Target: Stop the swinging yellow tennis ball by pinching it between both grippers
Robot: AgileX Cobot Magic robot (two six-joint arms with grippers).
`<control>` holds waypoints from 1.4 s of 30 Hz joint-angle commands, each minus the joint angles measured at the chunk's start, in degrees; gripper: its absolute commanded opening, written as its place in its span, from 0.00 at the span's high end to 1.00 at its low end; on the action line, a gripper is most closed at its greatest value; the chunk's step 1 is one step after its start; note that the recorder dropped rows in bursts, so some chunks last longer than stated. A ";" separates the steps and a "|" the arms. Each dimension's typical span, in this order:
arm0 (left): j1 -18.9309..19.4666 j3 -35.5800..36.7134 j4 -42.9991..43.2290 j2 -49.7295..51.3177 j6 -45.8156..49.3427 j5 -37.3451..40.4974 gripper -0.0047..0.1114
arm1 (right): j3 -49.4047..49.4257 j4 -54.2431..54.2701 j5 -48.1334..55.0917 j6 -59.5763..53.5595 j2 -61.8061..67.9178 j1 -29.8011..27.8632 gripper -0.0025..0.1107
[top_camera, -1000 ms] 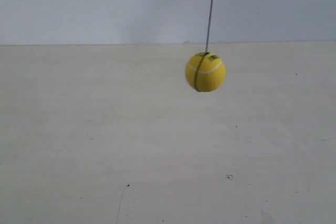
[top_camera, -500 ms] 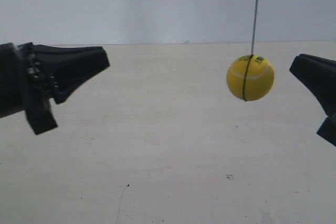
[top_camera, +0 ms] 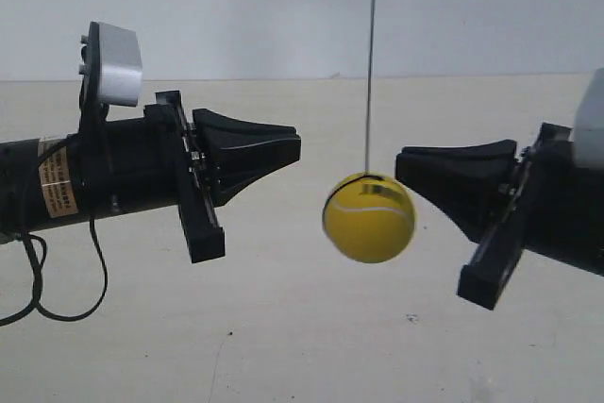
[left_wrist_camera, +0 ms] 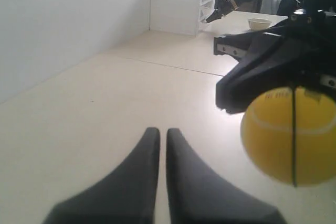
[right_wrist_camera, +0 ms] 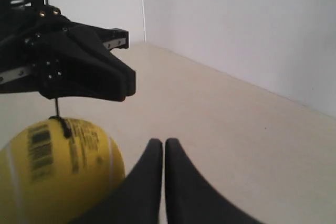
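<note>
1. Bright yellow tennis ball (top_camera: 368,218) w/ a white curved seam hangs on a thin black cord (top_camera: 370,73). It's at lower centre of the exterior view, clear of the pale tabletop (top_camera: 283,327).
2. It sits btwn the two black wedge-shaped tips but lower than both. It's well apart from the pincer at the exterior view's left (top_camera: 294,146) and just beside the pincer at the exterior view's right (top_camera: 401,165). Contact there: can't tell.
3. Left pincer (left_wrist_camera: 159,132): jaws pressed together, only a hairline slit, nothing held. Right pincer (right_wrist_camera: 160,142): same, closed on nothing. The ball, showing its barcode sticker (right_wrist_camera: 41,148), fills the lower left of that frame, right beside this pincer.
4. Risk: the tips ride above the ball's middle. Coming in level, they'd prob. skim its top or snag the cord, shoving it down or sideways instead of trapping it.
5. Risk: uneven gaps. The nearer tip likely lands first & bats the ball away, adding swing.
6. Risk: narrow points on a round surface. An off-centre squeeze & it squirts out; the tips could then clash.
</note>
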 commanded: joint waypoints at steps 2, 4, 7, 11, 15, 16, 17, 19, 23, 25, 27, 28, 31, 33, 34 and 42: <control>-0.39 -0.67 -0.77 0.71 0.71 0.82 0.92 | -3.56 2.56 12.20 -0.87 0.20 8.59 0.98; -0.39 -0.67 -0.66 0.71 0.71 0.84 0.92 | -3.68 2.68 12.19 -1.23 0.20 9.59 0.98; -0.39 -0.67 -0.22 0.71 0.71 0.84 0.92 | -3.68 2.81 12.19 -1.50 0.20 9.87 0.98; -0.39 -0.67 1.42 0.71 0.21 1.33 0.92 | -3.68 2.96 12.30 -1.50 0.20 9.87 0.98; -0.39 -0.67 2.41 0.71 0.21 3.24 0.92 | -3.68 2.96 12.52 -1.61 0.20 9.87 0.98; -0.39 -0.67 2.41 0.71 0.21 3.97 0.92 | -3.68 2.96 12.52 -1.61 0.20 9.87 0.98; -0.39 -0.67 2.41 0.71 0.21 4.66 0.92 | -3.68 2.96 12.52 -1.61 0.20 9.87 0.98; -0.39 -0.67 2.41 0.71 0.39 6.33 0.92 | -3.68 2.96 12.63 -1.58 0.20 9.87 0.98; -0.39 -0.67 3.01 0.71 0.24 7.03 0.92 | -3.68 2.96 12.84 -1.47 0.20 9.87 0.98; -0.39 -0.67 4.21 0.60 0.03 6.88 0.92 | -3.68 2.96 13.37 -1.46 0.20 9.87 0.98; -0.39 -0.67 5.77 0.37 -0.10 7.04 0.92 | -3.68 2.96 14.43 -1.46 0.20 9.87 0.98; -0.39 -0.67 6.79 -0.03 -0.24 7.60 0.92 | -3.68 2.96 14.94 -1.46 0.20 9.87 0.98; -0.17 -0.67 8.44 -1.65 -1.36 10.50 0.92 | -3.68 2.96 16.22 -0.98 0.20 9.87 0.98; -0.17 -0.67 8.97 -3.29 -2.55 12.92 0.92 | -3.68 2.96 16.22 -0.98 0.20 9.87 0.98; -0.17 -0.67 9.36 -4.13 -3.10 14.05 0.92 | -3.68 2.96 16.22 -0.98 0.20 9.87 0.98; -0.17 -0.04 5.05 -3.88 0.30 6.67 0.92 | -3.68 3.22 9.95 -2.60 0.20 9.87 0.98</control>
